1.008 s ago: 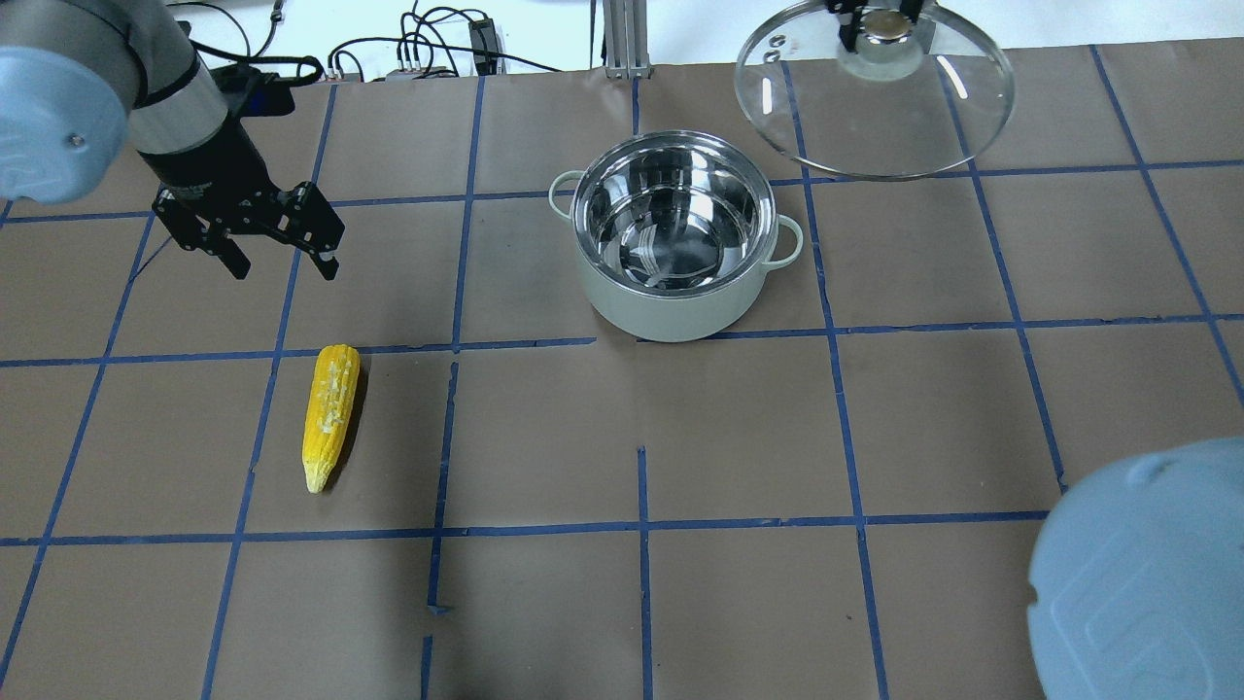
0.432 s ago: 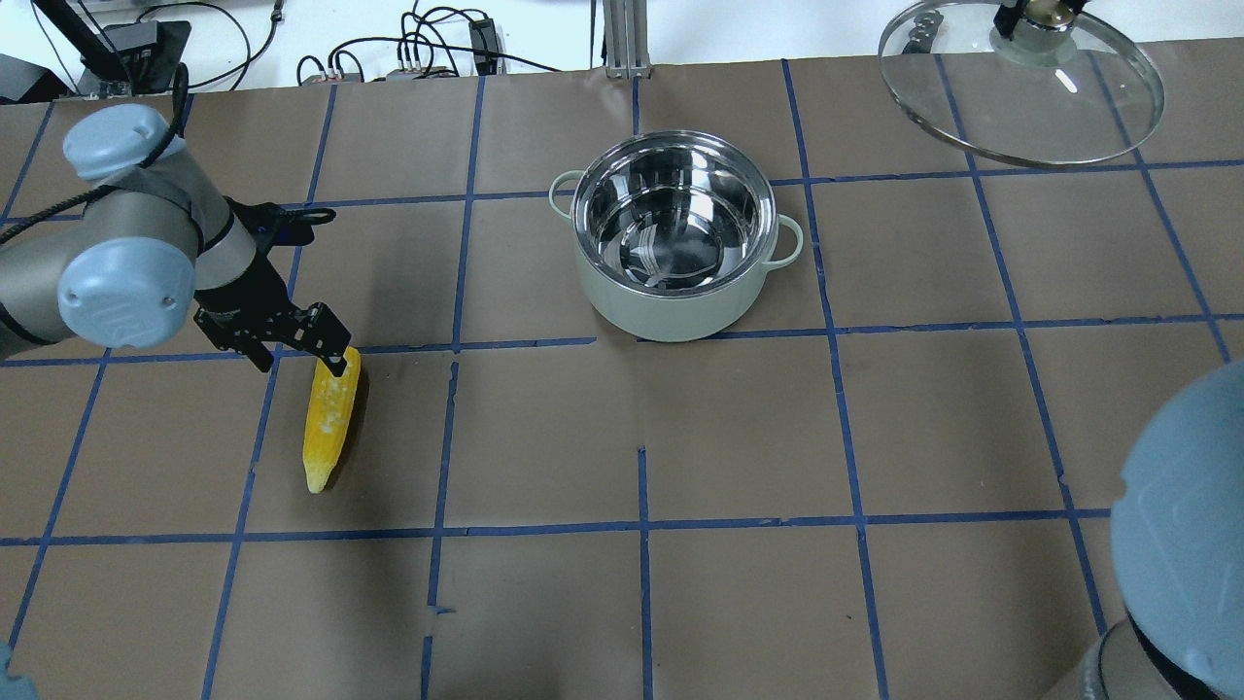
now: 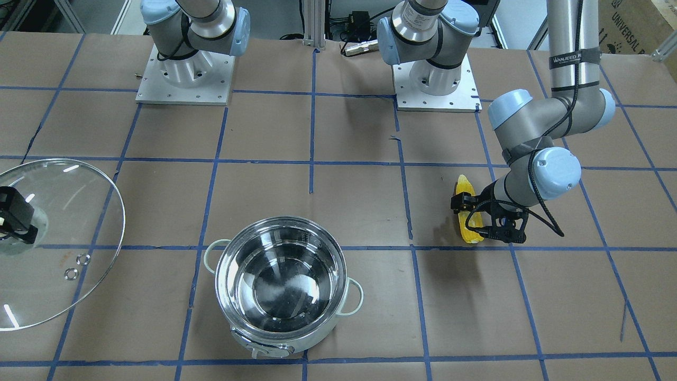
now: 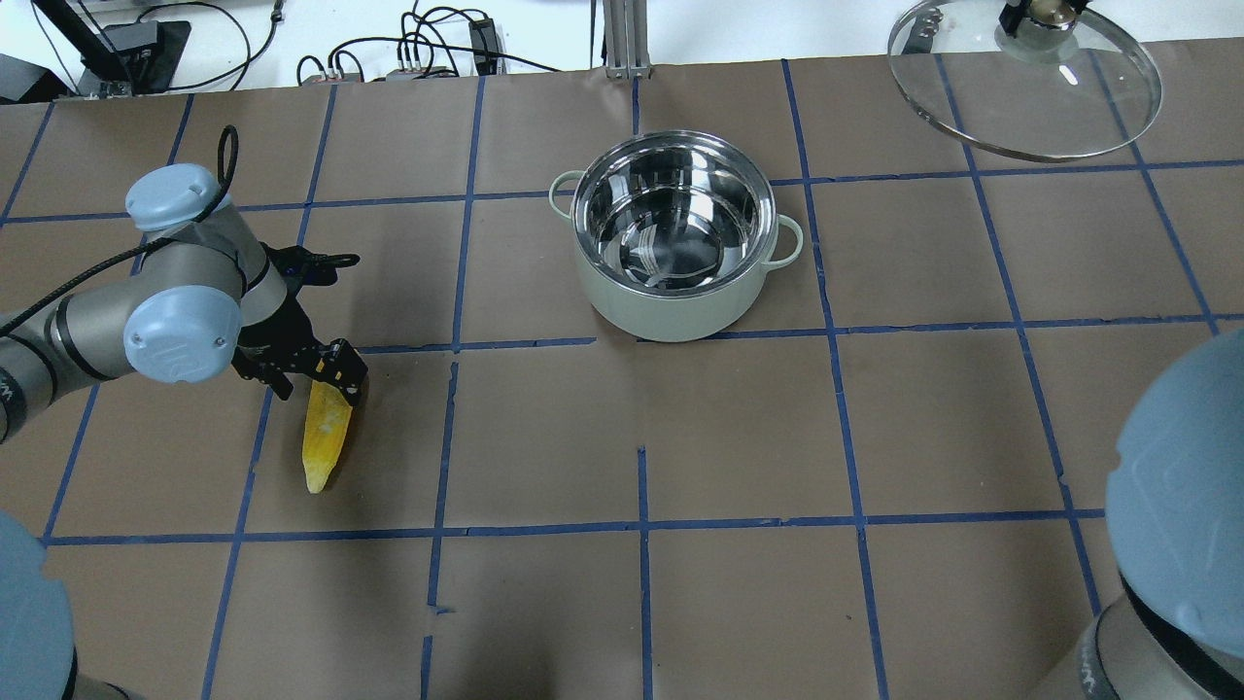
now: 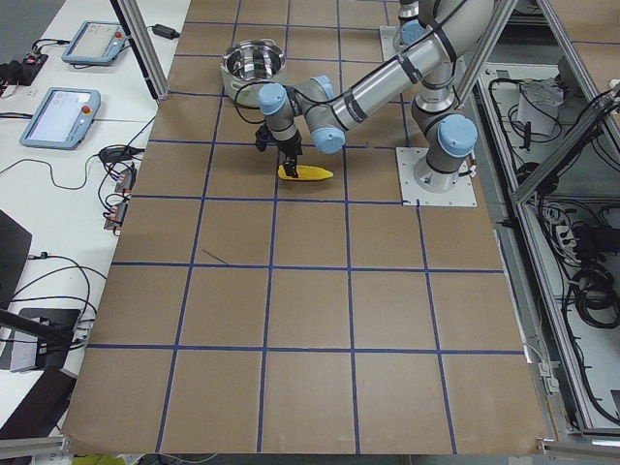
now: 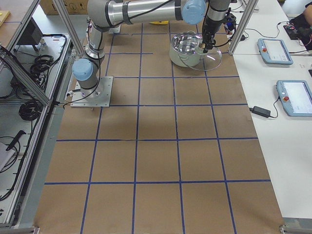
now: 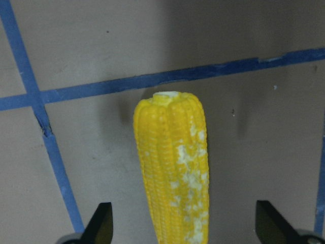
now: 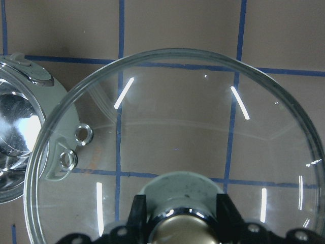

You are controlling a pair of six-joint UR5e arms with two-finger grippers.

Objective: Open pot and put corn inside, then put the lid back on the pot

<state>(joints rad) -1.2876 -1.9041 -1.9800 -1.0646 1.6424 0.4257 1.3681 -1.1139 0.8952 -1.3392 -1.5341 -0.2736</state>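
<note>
Left gripper (image 4: 313, 381) is open. Its fingers straddle the thick end of the corn (image 4: 324, 442), with clear gaps on both sides in the wrist view. 0.4 s ago one finger was only at that end's edge, and a second ago I hung well beyond it. I've dropped down over the cob since; the corn itself hasn't moved. The pot (image 4: 671, 287) is in the same spot. My right gripper (image 8: 182, 216) is clamped on the knob (image 8: 183, 190) of the lid (image 4: 1030, 107) and holds it above the table (image 4: 875, 437). A second ago the lid was just beside the pot's far rim. It's now carried further right, having barely shifted in the last 0.4 s.

Writing: "WANJEED" on a black band (image 3: 574, 57) round my left arm's tube; "UNIVERSAL" on a cardboard box (image 3: 629, 26).

Looks: the corn is yellow with neat kernel rows and whitish patches. Its blunt end has a pale core, and it tapers away behind my left fingers, lying flat. The pot has a shiny steel inside, a pale green wall and two looped handles. It stands open, well right of my left gripper and left of my right one. The lid is clear glass with two vent rings (image 8: 73, 147).
</note>
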